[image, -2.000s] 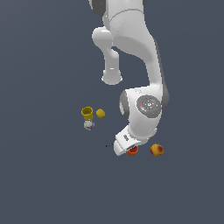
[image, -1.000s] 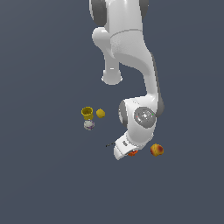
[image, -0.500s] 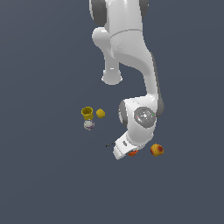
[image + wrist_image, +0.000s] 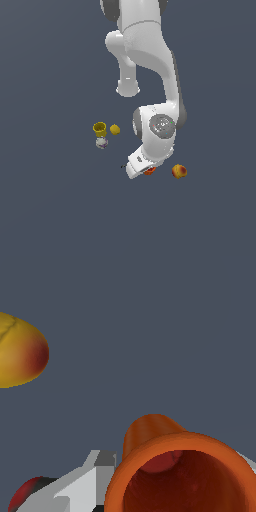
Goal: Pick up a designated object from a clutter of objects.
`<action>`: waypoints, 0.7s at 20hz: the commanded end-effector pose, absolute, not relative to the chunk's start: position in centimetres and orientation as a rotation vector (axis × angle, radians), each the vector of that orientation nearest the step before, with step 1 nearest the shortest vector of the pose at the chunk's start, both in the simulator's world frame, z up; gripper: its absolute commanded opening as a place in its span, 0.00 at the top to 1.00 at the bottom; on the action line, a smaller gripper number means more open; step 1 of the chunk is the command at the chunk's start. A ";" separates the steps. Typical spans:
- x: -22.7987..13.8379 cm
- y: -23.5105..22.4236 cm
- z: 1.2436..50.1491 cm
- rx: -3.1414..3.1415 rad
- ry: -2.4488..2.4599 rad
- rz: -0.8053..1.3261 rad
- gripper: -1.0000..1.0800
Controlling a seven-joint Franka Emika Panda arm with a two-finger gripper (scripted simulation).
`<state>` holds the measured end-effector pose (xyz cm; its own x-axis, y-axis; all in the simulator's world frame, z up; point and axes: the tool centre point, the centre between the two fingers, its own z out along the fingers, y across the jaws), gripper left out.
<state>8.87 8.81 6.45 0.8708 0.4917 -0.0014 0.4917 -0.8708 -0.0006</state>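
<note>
1. One orange-red cup (image 4: 150, 170) lies at lower centre of the exterior view, mostly hidden under the gripper (image 4: 142, 169).
2. One yellow cup (image 4: 99, 129), one yellow ball (image 4: 115, 129), one whitish lump (image 4: 102, 143), one yellow-red fruit (image 4: 179, 171).
3. The arm (image 4: 150, 60) bends steeply down over the orange-red cup.
4. Whether the fingers (image 4: 82, 481) grip the cup: cannot tell.

In the exterior view the arm's hand covered most of the orange-red cup (image 4: 150, 170), leaving a sliver. In the wrist view the cup's lower rim and the yellow-red fruit (image 4: 20, 351) were cropped; the jaws' state was unreadable.
</note>
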 end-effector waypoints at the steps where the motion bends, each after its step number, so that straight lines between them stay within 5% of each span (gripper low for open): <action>1: 8.7 8.1 7.9 -3.039 -0.798 -0.001 1.00; 14: 6.4 2.0 20.5 -3.038 -0.799 0.000 1.00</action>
<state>6.70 2.86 18.72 0.8708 0.4917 -0.0006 0.4917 -0.8708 -0.0004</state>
